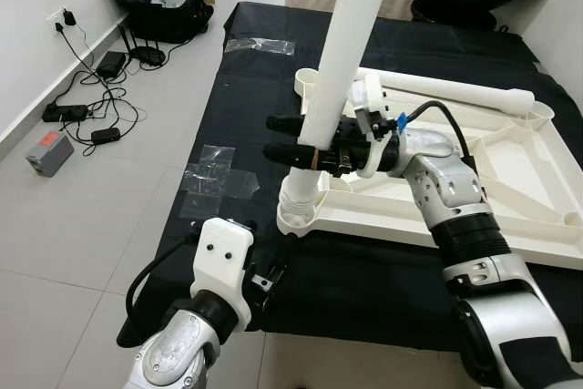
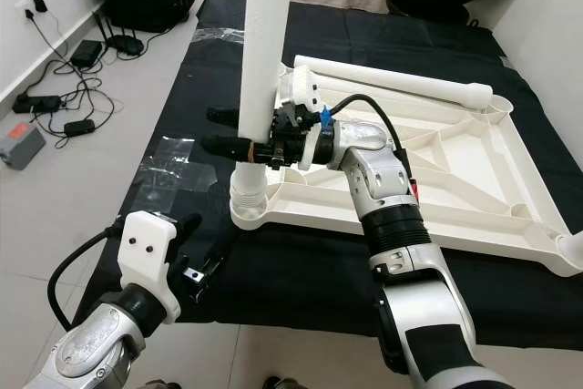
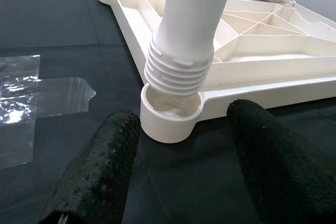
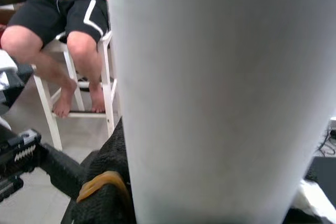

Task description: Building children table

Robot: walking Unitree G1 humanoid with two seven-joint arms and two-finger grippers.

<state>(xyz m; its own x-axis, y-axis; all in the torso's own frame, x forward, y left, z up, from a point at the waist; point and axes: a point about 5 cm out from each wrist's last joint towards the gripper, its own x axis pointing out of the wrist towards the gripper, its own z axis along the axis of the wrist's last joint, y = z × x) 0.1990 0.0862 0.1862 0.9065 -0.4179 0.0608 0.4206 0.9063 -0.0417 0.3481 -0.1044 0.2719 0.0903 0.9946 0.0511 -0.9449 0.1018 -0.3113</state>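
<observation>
From the head cameras I see the white tabletop lying upside down on a black sheet spread over a table, its near-left corner socket close to the sheet's near edge. My right claw is clenched on a white table leg, fingers on either side of the tube, holding it upright with its threaded end at that socket. A second leg lies flat along the far side of the tabletop. My left claw hangs low over the near edge of the sheet, just short of the socket corner, and grips nothing. Clear tape patches stick to the sheet near its left edge, and cables with a power strip lie on the tiles beyond it. In the left wrist view, both black fingers are spread apart and released, with the socket between them; the leg's threads sit tilted just at the socket's mouth, not screwed down. In the right wrist view, the leg's white tube stands right against the camera, a black finger pressed to it, and behind it a person sits on a white stool.
</observation>
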